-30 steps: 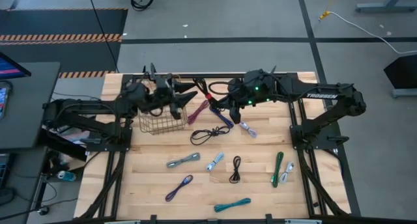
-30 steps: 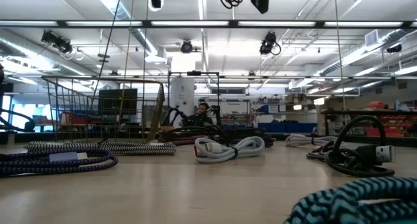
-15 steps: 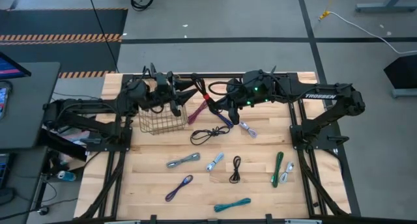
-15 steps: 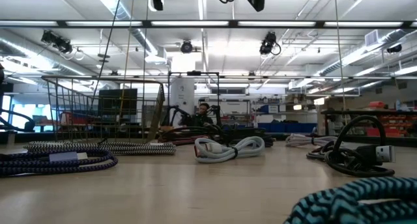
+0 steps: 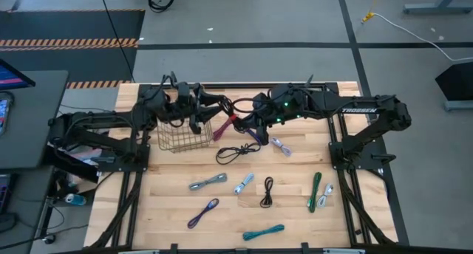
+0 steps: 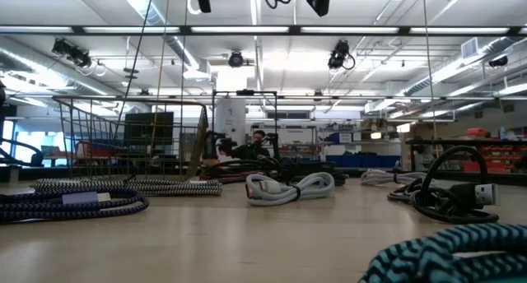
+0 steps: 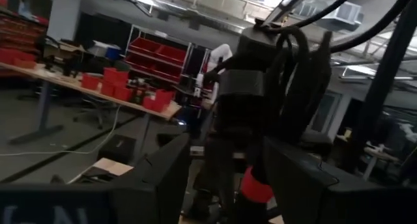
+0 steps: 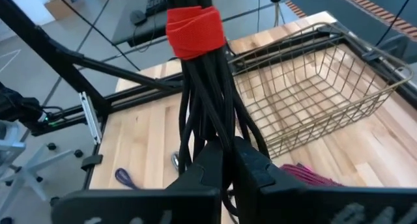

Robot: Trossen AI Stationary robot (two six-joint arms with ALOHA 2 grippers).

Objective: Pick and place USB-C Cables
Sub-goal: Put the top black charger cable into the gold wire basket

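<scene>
1. Up above the table's far side, the right gripper (image 8: 225, 160) pinches a black cable (image 8: 207, 94) with a red band (image 8: 195, 30) around it. Its fingers are pressed tight on the strands.
2. The left gripper (image 5: 209, 108) waits close by, just past the wire basket (image 5: 182, 138), with its fingers spread. The bundle hangs between those open fingers but is not squeezed by them yet.
3. This looks like a hand-over, or a carry to the basket. To do it well, the right gripper should hold firm until the other side has a good grip, or the bundle sits right over the basket. Loose loops could catch on the wire rim.
4. Other cables lie on the table, such as a green cable (image 5: 315, 190), a teal cable (image 5: 263, 232) and a purple cable (image 5: 202, 212).
5. The right wrist view shows the grip and the band up close. The high view shows where both arms and the basket sit. The low view shows cables lying flat, like a grey cable (image 6: 290, 187), and the basket's side.
</scene>
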